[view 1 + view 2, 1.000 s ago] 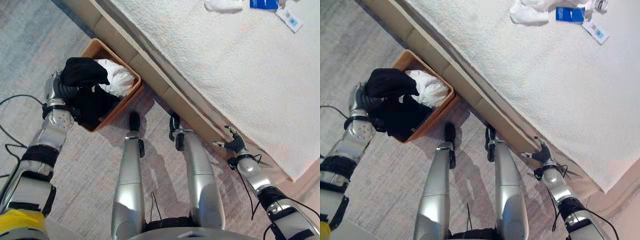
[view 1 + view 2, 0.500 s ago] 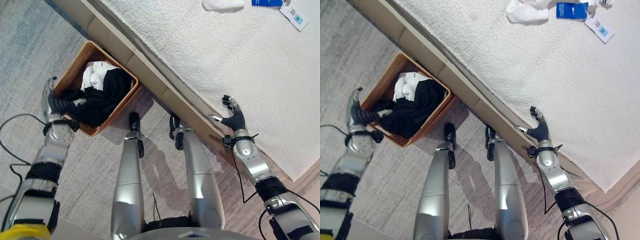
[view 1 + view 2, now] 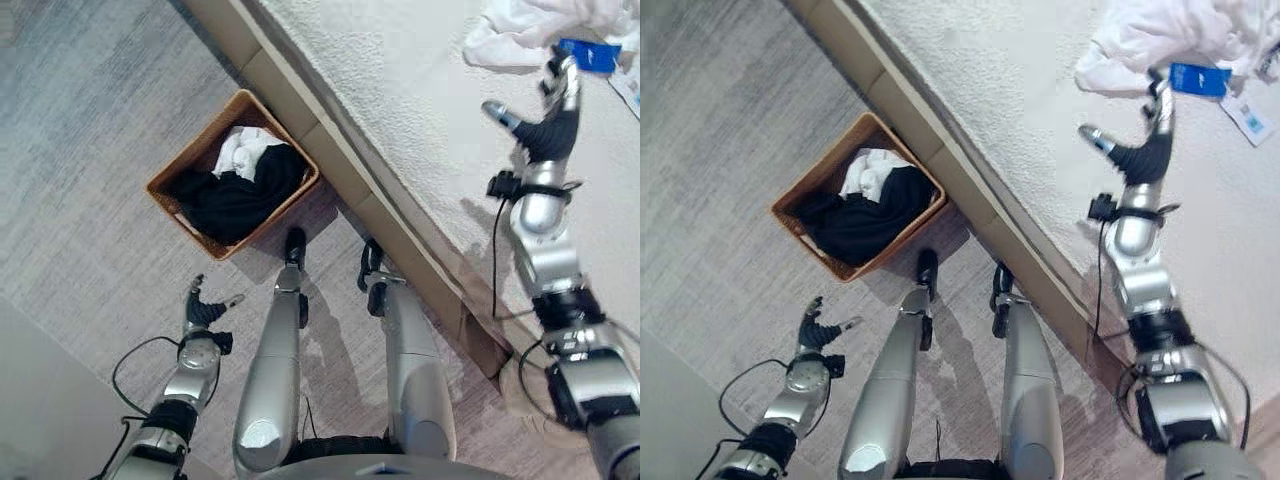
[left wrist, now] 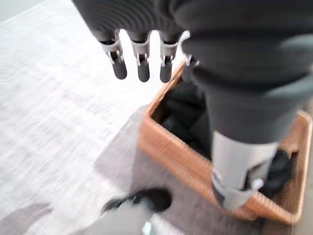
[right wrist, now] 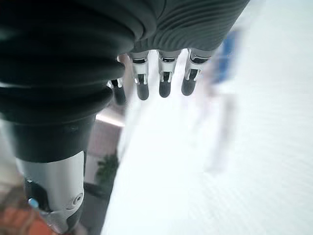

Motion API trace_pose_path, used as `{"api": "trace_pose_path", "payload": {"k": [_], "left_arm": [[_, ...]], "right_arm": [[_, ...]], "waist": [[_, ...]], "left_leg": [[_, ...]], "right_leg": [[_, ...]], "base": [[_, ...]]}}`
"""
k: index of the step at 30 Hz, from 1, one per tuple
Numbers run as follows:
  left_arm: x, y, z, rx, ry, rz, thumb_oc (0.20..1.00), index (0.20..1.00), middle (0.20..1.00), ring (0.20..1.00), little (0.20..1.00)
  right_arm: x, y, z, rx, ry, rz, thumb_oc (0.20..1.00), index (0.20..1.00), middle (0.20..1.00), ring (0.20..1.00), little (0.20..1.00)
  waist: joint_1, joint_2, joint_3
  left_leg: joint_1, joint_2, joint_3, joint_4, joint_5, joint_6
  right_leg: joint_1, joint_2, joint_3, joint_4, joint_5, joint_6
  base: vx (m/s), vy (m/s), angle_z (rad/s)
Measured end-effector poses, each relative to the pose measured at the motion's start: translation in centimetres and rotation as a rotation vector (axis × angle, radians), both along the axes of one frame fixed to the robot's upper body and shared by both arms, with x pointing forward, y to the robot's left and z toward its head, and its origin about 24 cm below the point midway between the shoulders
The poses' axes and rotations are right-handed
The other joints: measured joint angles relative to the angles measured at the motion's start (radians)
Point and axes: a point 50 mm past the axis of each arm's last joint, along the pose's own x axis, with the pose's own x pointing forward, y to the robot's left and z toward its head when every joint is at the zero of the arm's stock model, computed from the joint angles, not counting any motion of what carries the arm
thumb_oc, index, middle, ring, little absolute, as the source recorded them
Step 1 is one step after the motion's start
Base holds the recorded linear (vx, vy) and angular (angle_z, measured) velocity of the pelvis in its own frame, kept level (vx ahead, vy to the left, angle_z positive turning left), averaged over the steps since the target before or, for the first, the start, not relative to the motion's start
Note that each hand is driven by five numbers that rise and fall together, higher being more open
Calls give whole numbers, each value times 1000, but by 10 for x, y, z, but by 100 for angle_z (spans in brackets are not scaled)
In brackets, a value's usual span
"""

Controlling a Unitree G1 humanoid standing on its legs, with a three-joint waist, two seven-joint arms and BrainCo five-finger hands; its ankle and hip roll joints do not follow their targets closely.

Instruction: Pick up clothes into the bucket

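Left hand [image 3: 203, 311] of mine hangs low over the pale grey carpet [image 3: 90, 170], fingers loosely spread and holding nothing, clear of the square woven brown basket [image 3: 170, 197]. That basket sits on the floor against the beige bed base [image 3: 330, 160], already carrying a black garment [image 3: 235, 195] over a white one [image 3: 243, 148]; its carpet side is free to approach. Farther out, my right hand [image 3: 1143, 140] reaches across the white textured bedspread [image 3: 400, 70], fingers spread wide and empty, just short of the crumpled white clothing [image 3: 1160, 35] with a blue tag [image 3: 1200, 79], which I judge is next to grasp.
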Motion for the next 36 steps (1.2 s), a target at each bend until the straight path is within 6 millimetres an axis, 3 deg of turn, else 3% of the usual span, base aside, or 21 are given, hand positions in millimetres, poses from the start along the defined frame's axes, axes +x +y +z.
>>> {"api": "trace_pose_path", "payload": {"k": [2,4,6,7,12,16,21,27,28,29,31,36], "left_arm": [[-12,-1,-9,-8,31,-19,1000,1000,1000,1000,1000],[-27,-3,-20,-10,88,-35,1000,1000,1000,1000,1000],[-36,-2,-26,-9,121,-35,1000,1000,1000,1000,1000],[-44,-6,-32,-15,145,-56,1000,1000,1000,1000,1000],[-49,-16,-32,-71,125,-119,1000,1000,1000,1000,1000],[-48,-17,-31,-115,111,-95,1000,1000,1000,1000,1000],[-42,-30,-25,-187,75,-132,1000,1000,1000,1000,1000],[-40,-47,-24,-255,70,-190,1000,1000,1000,1000,1000],[-39,-49,-22,-259,64,-199,1000,1000,1000,1000,1000],[-38,-49,-22,-261,61,-203,1000,1000,1000,1000,1000],[-35,-51,-19,-269,51,-219,1000,1000,1000,1000,1000],[-29,-56,-11,-288,13,-256,1000,1000,1000,1000,1000]], "right_arm": [[3,-14,34,-49,-46,-104,1000,1000,1000,1000,1000],[7,-30,54,-79,-16,-210,1000,1000,1000,1000,1000],[6,-35,60,-85,-14,-242,1000,1000,1000,1000,1000],[9,-47,63,-137,53,-328,1000,1000,1000,1000,1000],[-12,-108,69,-120,226,-606,1000,1000,1000,1000,1000],[-17,-120,68,-126,297,-638,1000,1000,1000,1000,1000],[-42,-155,73,-129,500,-731,1000,1000,1000,1000,1000],[-46,-163,61,-118,608,-724,1000,1000,1000,1000,1000],[-45,-162,61,-151,616,-707,799,799,799,799,799],[-45,-163,61,-155,622,-705,429,429,429,429,429],[-41,-160,57,-222,654,-673,200,200,200,200,200],[-33,-151,62,-295,639,-610,200,200,200,200,200]], "waist": [[40,20,-1],[51,36,-2],[52,38,-3],[59,55,-3],[103,79,-4],[109,87,-5],[100,117,-6],[93,123,-7],[92,123,-7],[95,123,-8],[92,124,-8],[85,124,-8]], "left_leg": [[13,-7,-24,-26,15,4],[31,-15,-33,-45,30,2],[36,-20,-36,-45,31,3],[41,-34,-51,-46,43,-3],[64,-65,-78,-99,66,0],[56,-67,-87,-119,77,-2],[29,-80,-105,-158,110,-4],[13,-77,-105,-164,109,2],[3,-75,-105,-163,109,2],[-3,-74,-105,-163,110,3],[-17,-71,-103,-160,111,0],[-24,-66,-87,-158,110,3]], "right_leg": [[14,-8,-20,1,-6,0],[28,-22,-31,3,-11,2],[33,-28,-34,5,-13,1],[41,-45,-44,24,-20,3],[33,-86,-53,59,-52,11],[14,-91,-57,72,-56,10],[-42,-118,-66,115,-71,1],[-79,-120,-65,141,-86,-12],[-90,-118,-65,145,-87,-15],[-97,-117,-64,146,-87,-15],[-115,-115,-63,153,-88,-16],[-134,-102,-44,155,-88,-17]], "base": [[38,-44,27],[33,-34,25],[79,-67,19],[107,-87,30],[28,-65,25],[9,-48,6],[11,-43,14],[3,-20,1],[0,0,0],[5,-33,-4],[3,-19,-4],[0,-24,-9]]}}
